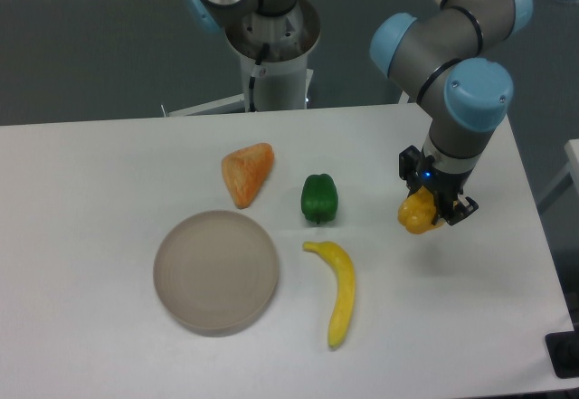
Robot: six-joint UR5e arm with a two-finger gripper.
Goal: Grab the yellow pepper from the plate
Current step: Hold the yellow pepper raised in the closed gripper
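A white table (109, 345) carries four items. The plate (215, 272) is positioned front-left. An orange wedge-shaped piece (246, 173) lies behind it. A green pepper (318, 197) is placed near centre, with a banana (337, 289) in front of it
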